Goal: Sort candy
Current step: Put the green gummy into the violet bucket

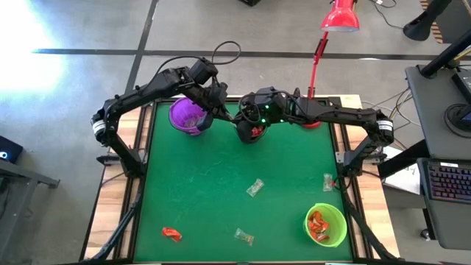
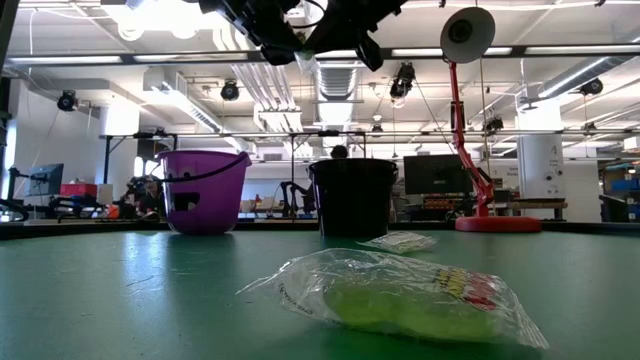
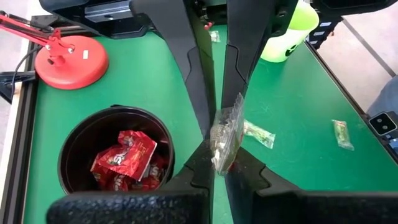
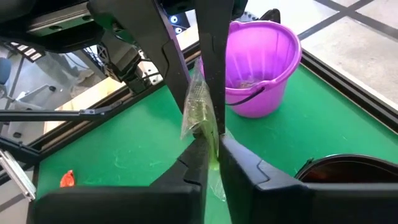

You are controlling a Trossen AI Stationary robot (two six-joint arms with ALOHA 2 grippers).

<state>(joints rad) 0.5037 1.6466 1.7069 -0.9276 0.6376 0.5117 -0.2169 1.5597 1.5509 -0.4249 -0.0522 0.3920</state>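
Observation:
Both grippers meet in the air between the purple cup (image 1: 188, 115) and the black cup (image 1: 252, 131), well above the rims. My left gripper (image 3: 216, 155) and my right gripper (image 4: 214, 146) are both shut on one clear, pale green wrapped candy (image 3: 227, 130). The black cup (image 3: 115, 158) holds shiny red candies (image 3: 124, 160). The green cup (image 1: 325, 223) holds orange-red ones. Loose on the green mat lie clear candies (image 1: 255, 187), (image 1: 327, 181), (image 1: 243, 236) and an orange-red one (image 1: 171, 234). My left gripper pinches one end of the clear candy's wrapper (image 3: 219, 149) between its two fingers, coming from the table's left. The candy is lifted clear of the table. My right gripper pinches the opposite end of the same wrapper (image 4: 208, 134) between its two fingers, coming from the table's right, tip to tip with the left fingers (image 4: 211, 74).
A red desk lamp stands with its base (image 1: 313, 121) at the mat's far right, close behind my right arm. A clear candy (image 2: 400, 295) lies close to the low camera. Bare mat (image 1: 206, 184) spreads through the middle and near left.

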